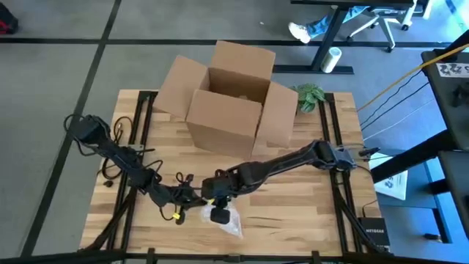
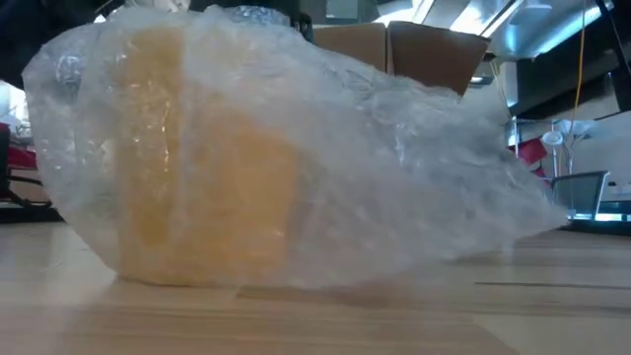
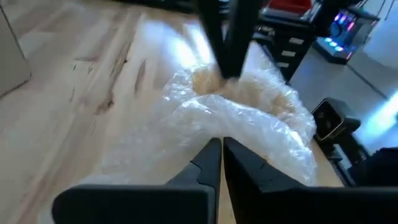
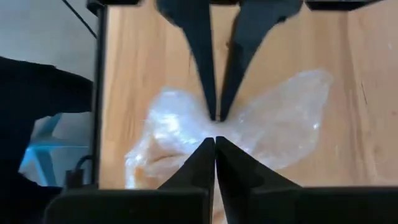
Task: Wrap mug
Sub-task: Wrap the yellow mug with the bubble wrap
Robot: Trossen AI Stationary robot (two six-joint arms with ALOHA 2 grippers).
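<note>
A yellow mug (image 2: 197, 177) lies inside a loose bundle of clear bubble wrap (image 2: 394, 168) on the wooden table (image 1: 308, 213), near its front edge. In the high view the bundle (image 1: 227, 222) sits under both grippers. My left gripper (image 3: 222, 146) reaches in from the table's left and is shut on the wrap (image 3: 249, 118). My right gripper (image 4: 214, 142) comes from the right, pointing down, and is shut on the wrap (image 4: 280, 118) close beside the left one. The low view hides both grippers behind the bundle. My left gripper pinches a bunched-up part of the bubble wrap (image 3: 214, 127) between its two fingertips, on top of the bundle, coming in slanting from the table's left. The bundle rests on the table; how many layers are caught does not show. My right gripper pinches the gathered wrap at the bundle's narrow middle (image 4: 231, 132) between its two fingertips, from above, pointing down. Its tips stand close to the left gripper's tips. The wrap spreads out to both sides on the table, the mug (image 4: 155, 165) to one side.
An open cardboard box (image 1: 231, 95) stands at the table's far middle, a small green plant (image 1: 309, 95) to its right. Cables lie along the left side (image 1: 117, 158). A small black camera (image 3: 329, 118) sits at the near edge. Bare wood lies to the right.
</note>
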